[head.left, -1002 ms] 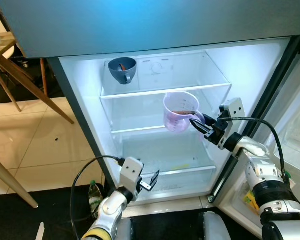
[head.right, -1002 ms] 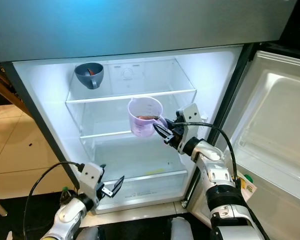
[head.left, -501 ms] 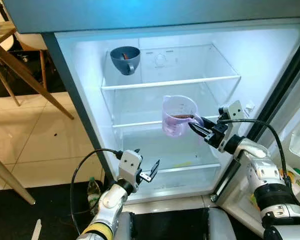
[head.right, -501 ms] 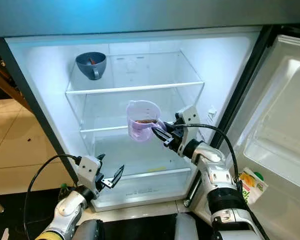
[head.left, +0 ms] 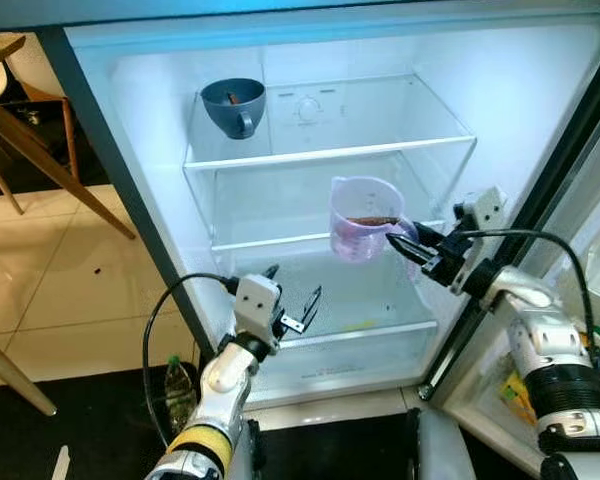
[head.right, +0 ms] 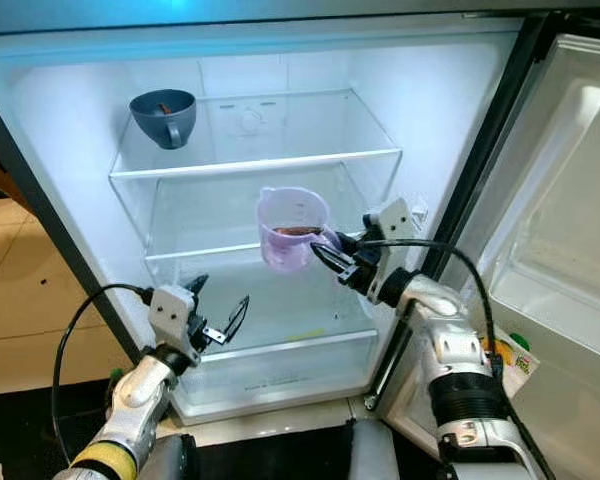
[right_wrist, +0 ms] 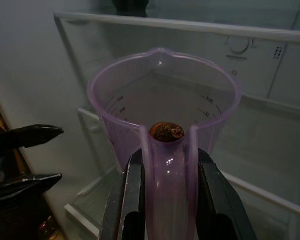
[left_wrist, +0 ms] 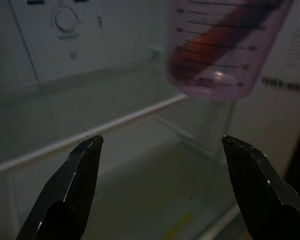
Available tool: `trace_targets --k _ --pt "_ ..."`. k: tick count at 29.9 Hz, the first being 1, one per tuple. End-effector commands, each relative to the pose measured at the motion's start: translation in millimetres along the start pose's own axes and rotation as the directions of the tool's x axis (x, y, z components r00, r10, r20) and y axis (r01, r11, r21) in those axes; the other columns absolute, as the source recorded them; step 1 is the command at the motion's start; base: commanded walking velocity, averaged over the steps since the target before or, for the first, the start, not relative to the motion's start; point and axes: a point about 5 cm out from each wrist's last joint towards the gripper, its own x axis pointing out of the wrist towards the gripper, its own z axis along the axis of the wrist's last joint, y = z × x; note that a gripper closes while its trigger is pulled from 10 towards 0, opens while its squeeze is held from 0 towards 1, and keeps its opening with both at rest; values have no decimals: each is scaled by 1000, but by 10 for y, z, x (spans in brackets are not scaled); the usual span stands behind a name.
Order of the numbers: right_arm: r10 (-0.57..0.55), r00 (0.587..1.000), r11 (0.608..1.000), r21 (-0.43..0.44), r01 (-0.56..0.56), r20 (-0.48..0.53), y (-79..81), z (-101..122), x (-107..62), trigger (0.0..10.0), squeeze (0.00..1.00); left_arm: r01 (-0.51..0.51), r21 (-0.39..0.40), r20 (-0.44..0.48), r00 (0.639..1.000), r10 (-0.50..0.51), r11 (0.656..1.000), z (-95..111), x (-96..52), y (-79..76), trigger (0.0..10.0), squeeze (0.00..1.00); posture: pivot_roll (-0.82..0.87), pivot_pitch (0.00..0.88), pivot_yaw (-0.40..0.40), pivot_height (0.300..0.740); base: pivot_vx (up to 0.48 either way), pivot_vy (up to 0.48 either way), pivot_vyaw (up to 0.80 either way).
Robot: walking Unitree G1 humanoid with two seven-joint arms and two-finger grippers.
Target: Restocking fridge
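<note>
One purple jug (head.left: 364, 219) clamped in right end effector (head.left: 404, 245), blue cup (head.left: 233, 105) above; left end effector (head.left: 292, 301) open, empty

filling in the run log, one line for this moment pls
task: restock fridge | right claw: shut on purple jug handle, held in fridge | left claw: open, low | blue cup: top shelf
</note>
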Motion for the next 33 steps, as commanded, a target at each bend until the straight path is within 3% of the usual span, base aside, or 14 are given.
trace_targets --k 1,8,15,21,29,33 --pt "2 999 1000 -3 -2 51 -29 102 -40 10000 0 -2 -8 28 1000 2 1000 40 28 -19 10000 0 -15 34 8 477 0 0 0" --pt "-41 989 999 -26 45 140 -170 401 -129 10000 0 -7 -12 109 994 8 1000 216 126 -11 10000 0 -13 35 8 477 0 0 0" --pt "-31 981 997 -62 44 191 -185 620 -123 10000 0 -5 -24 168 986 9 1000 357 201 -18 10000 0 -16 39 11 477 0 0 0" --pt "-18 983 995 -93 35 180 -173 671 -134 10000 0 1 -29 167 986 4 1000 359 195 -37 10000 0 -16 40 10 477 0 0 0" --pt "43 978 995 -101 -22 206 -20 774 -35 10000 0 9 -37 156 988 -3 999 346 187 -62 10000 0 -18 39 7 477 0 0 0" --pt "107 965 992 -97 -86 239 151 868 77 10000 0 3 -46 144 990 4 999 328 188 -69 10000 0 -19 35 2 477 0 0 0"
